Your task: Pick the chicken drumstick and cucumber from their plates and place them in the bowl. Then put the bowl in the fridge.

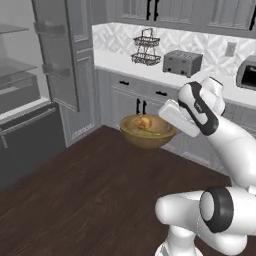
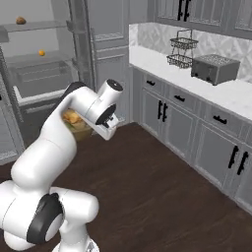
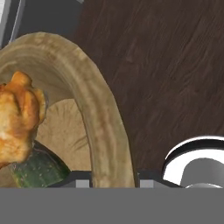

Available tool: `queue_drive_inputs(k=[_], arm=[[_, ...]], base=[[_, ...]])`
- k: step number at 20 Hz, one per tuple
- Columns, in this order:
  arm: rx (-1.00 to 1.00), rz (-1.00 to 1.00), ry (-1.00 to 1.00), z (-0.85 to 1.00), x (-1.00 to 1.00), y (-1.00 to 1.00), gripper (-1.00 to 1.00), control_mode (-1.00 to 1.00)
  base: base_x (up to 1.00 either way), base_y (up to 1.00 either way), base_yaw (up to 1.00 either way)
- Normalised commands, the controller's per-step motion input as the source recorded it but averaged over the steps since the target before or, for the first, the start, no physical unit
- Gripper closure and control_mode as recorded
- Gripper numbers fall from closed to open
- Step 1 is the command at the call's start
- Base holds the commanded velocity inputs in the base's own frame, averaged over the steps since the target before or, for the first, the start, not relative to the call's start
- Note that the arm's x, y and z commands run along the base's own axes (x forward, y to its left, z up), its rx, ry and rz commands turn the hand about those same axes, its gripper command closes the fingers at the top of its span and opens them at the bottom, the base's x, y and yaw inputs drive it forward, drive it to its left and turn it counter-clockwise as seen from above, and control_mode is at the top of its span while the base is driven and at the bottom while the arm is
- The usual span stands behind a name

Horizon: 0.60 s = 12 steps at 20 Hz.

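Observation:
My gripper (image 3: pixel 113 182) is shut on the thick rim of the wooden bowl (image 3: pixel 98 118) and holds it in the air above the dark floor. The golden-brown chicken drumstick (image 3: pixel 17 122) lies inside it, with the green cucumber (image 3: pixel 37 170) tucked under it. In the left base view the bowl (image 1: pixel 150 137) hangs in front of my hand with the drumstick (image 1: pixel 142 122) showing over its rim. In the right base view my arm partly covers the bowl (image 2: pixel 82 131) and the drumstick (image 2: pixel 72 117). The fridge (image 1: pixel 20 95) stands open to the left, its glass shelves showing. The plates are out of view.
The open fridge door (image 1: pixel 62 55) juts out between fridge and counter. A counter (image 1: pixel 125 65) over grey cabinets carries a wire basket (image 1: pixel 146 50) and a toaster (image 1: pixel 182 62). Two small items (image 2: pixel 20 20) sit on the fridge shelves (image 2: pixel 34 59).

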Motion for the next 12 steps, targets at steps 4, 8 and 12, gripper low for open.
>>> queue_drive_inputs(k=[4, 8, 12], arm=[[0.00, 0.00, 0.00, 0.00, 0.00, 0.00, 1.00, 1.00], [0.00, 0.00, 0.00, 0.00, 0.00, 0.00, 1.00, 1.00], [0.00, 0.00, 0.00, 0.00, 0.00, 0.00, 1.00, 1.00]], base=[[1.00, 0.00, 0.53], [1.00, 0.00, 0.48], [1.00, 0.00, 0.42]])
